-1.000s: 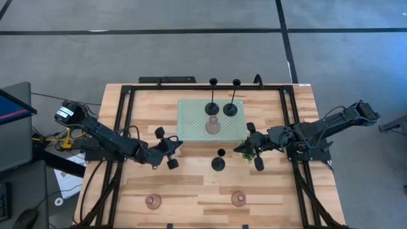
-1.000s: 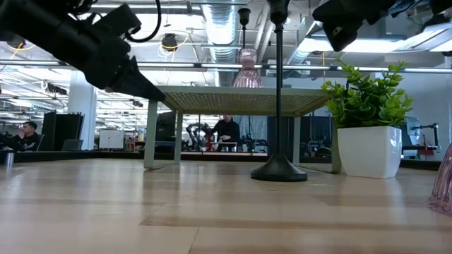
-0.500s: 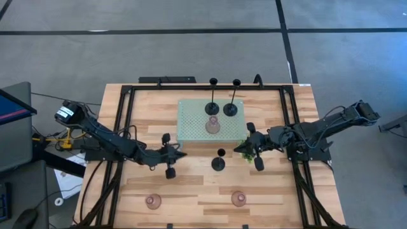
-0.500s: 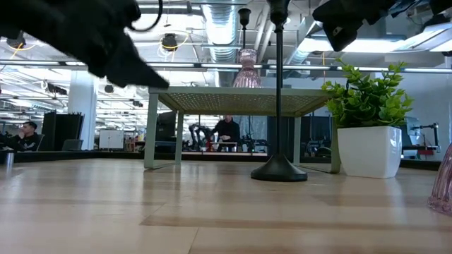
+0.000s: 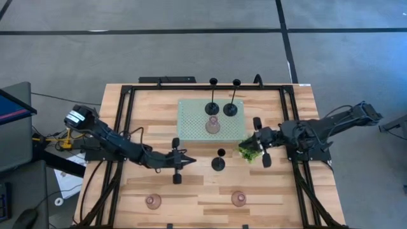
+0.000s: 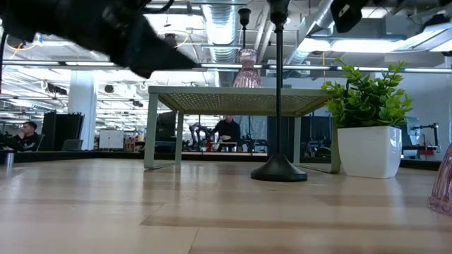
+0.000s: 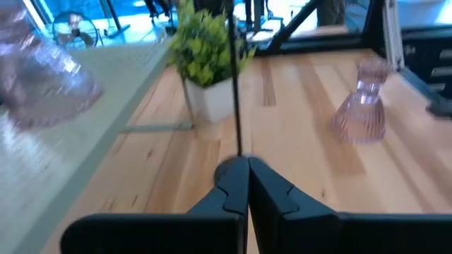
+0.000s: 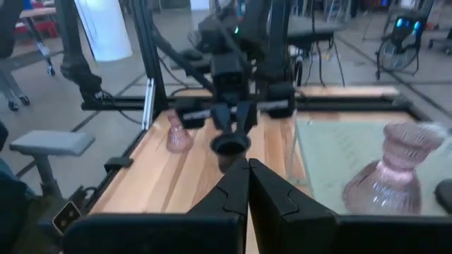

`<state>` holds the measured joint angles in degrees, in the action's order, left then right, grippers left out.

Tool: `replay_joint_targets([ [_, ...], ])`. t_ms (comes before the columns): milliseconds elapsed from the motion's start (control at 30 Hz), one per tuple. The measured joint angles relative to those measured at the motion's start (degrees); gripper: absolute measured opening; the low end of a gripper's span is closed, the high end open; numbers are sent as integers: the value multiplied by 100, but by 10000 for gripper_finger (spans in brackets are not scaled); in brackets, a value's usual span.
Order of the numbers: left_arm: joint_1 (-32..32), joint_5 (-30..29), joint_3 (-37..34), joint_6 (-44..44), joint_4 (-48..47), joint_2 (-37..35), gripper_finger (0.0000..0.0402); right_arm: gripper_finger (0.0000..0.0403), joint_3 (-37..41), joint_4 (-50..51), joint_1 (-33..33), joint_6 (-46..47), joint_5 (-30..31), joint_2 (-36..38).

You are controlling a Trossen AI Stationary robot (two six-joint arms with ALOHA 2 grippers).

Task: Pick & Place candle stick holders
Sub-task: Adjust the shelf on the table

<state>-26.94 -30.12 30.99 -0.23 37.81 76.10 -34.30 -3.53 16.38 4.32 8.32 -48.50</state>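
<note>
Left gripper (image 5: 189,161) hovers with jaws together, empty, pointing at the lone black holder (image 5: 218,163) in front of the tray (image 5: 191,121). Right gripper (image 5: 254,144), jaws together too, sits by the plant (image 5: 247,151). Two black holders (image 5: 212,108) and one pink holder (image 5: 212,126) stand on the tray; two pink ones (image 5: 152,201) stand at the surface's near edge.

black holders (image 5: 218,163); pink holders (image 5: 238,199); green perforated tray (image 5: 191,121)

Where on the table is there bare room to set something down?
Free: bare wood between the two front pink holders, and left of the green tray. Crowded: around the black holder, between the left pincer and the plant.
</note>
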Motion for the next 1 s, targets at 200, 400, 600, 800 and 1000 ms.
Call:
replay_joint_targets([
  [200, 0, -145, 720, 44, -18, 656, 4, 0, 0, -12, -2, -323, 267, 318],
  [400, 106, -658, 965, 48, -37, 996, 4, 0, 0, 39, -4, -501, 570, 485],
  [600, 302, -668, 965, 40, -19, 994, 20, 0, 0, 245, -20, -641, 572, 458],
  [800, 564, 241, 965, -332, 144, 994, 48, 0, 0, 288, -133, -641, 572, 464],
  [1000, 754, 530, 965, -341, 275, 994, 85, 0, 0, 282, -155, -639, 572, 466],
])
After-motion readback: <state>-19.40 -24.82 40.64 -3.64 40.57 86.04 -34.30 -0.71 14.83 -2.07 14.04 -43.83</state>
